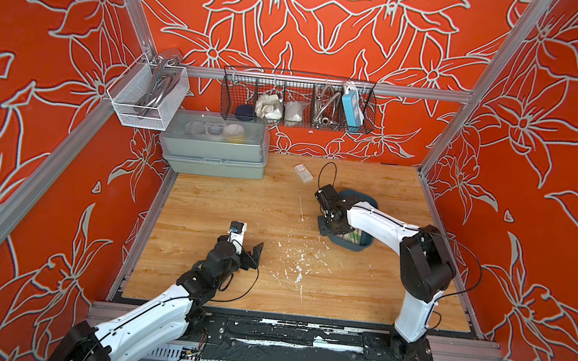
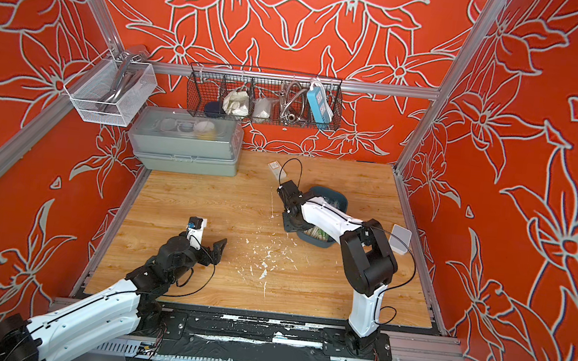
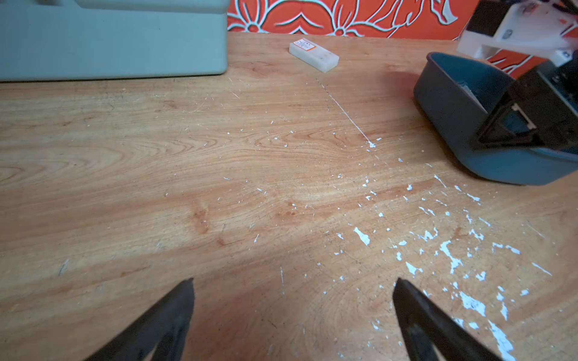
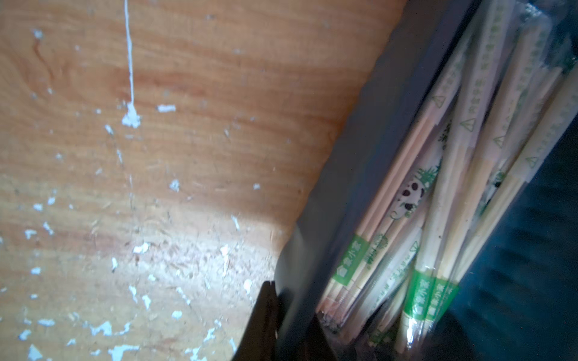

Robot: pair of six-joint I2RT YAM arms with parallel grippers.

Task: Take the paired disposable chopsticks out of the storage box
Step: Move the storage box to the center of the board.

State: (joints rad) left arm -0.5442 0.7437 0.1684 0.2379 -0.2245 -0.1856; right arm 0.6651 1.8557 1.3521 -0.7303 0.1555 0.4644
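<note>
Right wrist view: my right jaws stand narrow, astride the long wall of the box (image 4: 369, 150), and appear clamped on that wall, not on any sticks. The chopsticks (image 4: 453, 187) lie inside, just past the inner jaw. Their long axis is parallel to the wall, green bands at the jaw end. In both top views the box sits on the right half of the desk (image 1: 241, 202), with my right arm over it. My left jaws are wide and empty over the near-left area, well apart. Bare desk lies left of the box. A case (image 1: 215, 151) fills the far-left corner, and a block (image 1: 303, 173) lies by the far edge.
</note>
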